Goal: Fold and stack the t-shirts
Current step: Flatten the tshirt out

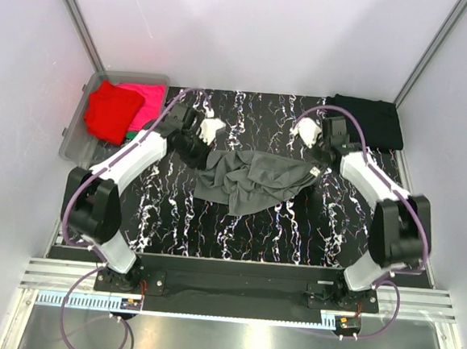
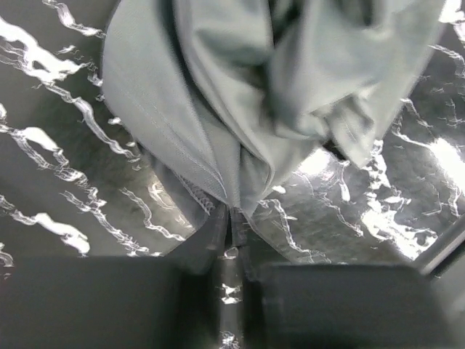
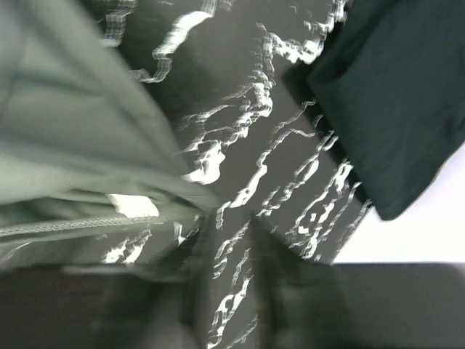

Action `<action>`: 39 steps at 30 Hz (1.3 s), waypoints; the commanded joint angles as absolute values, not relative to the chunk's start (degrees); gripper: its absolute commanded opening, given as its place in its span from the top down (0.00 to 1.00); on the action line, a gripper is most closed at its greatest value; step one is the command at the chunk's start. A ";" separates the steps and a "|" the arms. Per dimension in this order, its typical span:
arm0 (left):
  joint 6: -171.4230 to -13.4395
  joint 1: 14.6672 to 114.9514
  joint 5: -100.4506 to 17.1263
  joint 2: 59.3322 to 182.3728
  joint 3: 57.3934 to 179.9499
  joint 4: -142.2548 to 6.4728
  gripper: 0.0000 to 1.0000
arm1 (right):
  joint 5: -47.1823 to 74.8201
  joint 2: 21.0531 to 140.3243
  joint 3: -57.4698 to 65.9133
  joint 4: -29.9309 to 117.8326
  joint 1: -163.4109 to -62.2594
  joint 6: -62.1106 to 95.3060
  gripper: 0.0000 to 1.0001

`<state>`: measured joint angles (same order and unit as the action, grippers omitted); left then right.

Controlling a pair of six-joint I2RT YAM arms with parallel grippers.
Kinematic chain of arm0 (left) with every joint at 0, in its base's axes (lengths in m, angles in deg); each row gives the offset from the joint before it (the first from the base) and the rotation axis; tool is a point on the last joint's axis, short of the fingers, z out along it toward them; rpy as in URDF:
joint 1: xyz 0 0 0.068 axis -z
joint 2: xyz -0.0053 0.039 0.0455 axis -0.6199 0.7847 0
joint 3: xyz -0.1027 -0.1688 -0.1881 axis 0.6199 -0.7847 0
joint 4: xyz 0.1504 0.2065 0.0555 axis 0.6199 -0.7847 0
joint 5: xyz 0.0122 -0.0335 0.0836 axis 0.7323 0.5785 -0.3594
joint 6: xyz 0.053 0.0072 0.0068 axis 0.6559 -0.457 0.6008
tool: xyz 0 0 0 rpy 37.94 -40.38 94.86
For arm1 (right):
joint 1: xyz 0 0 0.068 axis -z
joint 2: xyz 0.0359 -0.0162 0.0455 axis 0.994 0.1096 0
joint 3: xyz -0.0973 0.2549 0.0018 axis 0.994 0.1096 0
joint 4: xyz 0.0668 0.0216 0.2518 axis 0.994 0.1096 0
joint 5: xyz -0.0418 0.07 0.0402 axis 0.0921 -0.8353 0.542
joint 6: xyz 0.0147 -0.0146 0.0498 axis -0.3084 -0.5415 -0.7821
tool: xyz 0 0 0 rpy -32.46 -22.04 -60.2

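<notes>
Two grippers flank the grey shirt (image 1: 253, 182), which lies crumpled mid-table (image 1: 174, 210) in the top view: the left gripper (image 1: 203, 149) at its far left corner, the right gripper (image 1: 315, 169) at its right edge. A black shirt (image 1: 367, 120) sits folded in the far right corner, and red (image 1: 109, 112) and pink (image 1: 152, 103) shirts wait in the bin (image 1: 73, 130) at far left. In the left wrist view the grey shirt (image 2: 218, 87) bunches down to the left gripper (image 2: 229, 233), whose jaws show only a thin slit; I cannot tell whether they pinch the hem. In the blurred right wrist view the right gripper (image 3: 232, 269) is parted slightly with bare table in the gap, and the grey shirt (image 3: 73, 131) lies just left of it, seemingly not held. The step in hand looks like spreading this shirt flat. The next move likely calls for firm corner grips and an outward pull before any fold.
</notes>
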<state>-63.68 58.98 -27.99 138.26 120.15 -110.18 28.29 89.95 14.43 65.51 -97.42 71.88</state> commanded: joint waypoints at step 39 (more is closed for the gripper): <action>-63.80 57.47 -42.98 141.16 131.58 -105.68 0.58 | -5.52 104.20 -2.06 72.36 -111.83 70.08 0.47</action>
<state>-64.47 57.47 -41.65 144.78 131.84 -108.32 -3.75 103.48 1.29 74.23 -111.52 69.59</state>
